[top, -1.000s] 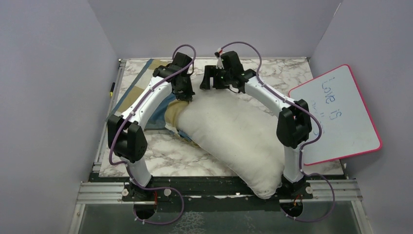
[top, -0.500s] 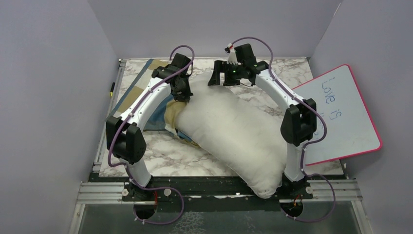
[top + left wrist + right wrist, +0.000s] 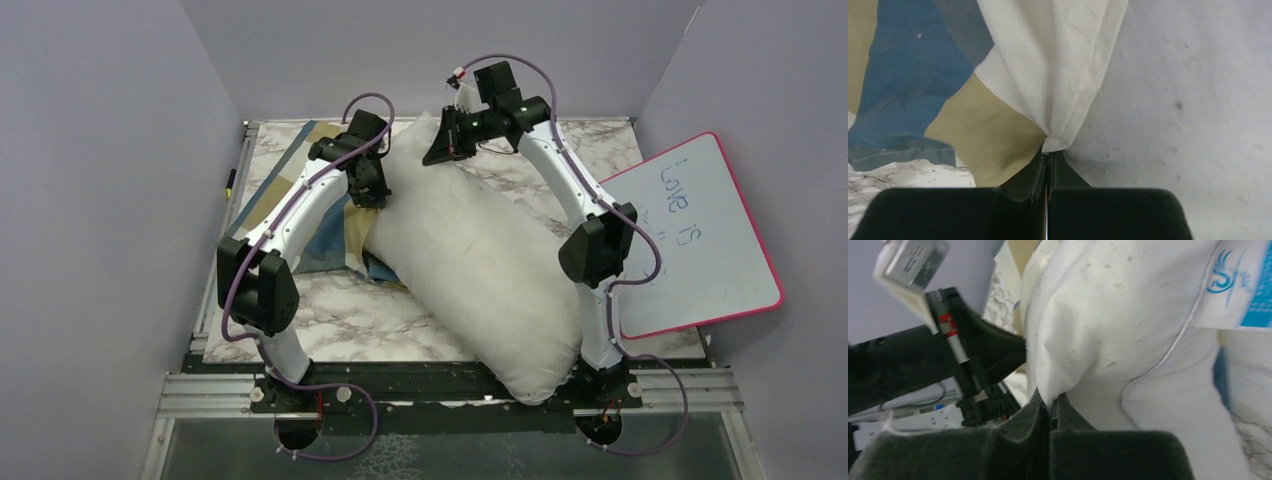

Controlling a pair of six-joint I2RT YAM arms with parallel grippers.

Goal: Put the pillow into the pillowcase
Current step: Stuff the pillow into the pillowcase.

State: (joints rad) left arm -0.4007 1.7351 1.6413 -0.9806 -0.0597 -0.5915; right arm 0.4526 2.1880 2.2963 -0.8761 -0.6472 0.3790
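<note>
Left wrist view: left fingers (image 3: 1024,176) pinch the pillowcase (image 3: 973,135) hem; right fingers (image 3: 1027,412) pinch a corner of the pillow (image 3: 480,260). Best to hold the hem high and feed that corner inside.

The pillow (image 3: 480,270) is off-white, faintly speckled; the pillowcase (image 3: 325,245) left of it shows blue, tan and cream blocks; the table (image 3: 330,320) is grey-veined white marble.

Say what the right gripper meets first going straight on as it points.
The pillow: the right gripper is shut on a fold of it, with more pillow bulging straight ahead. The left arm sits off to one side, probably out of line.
</note>
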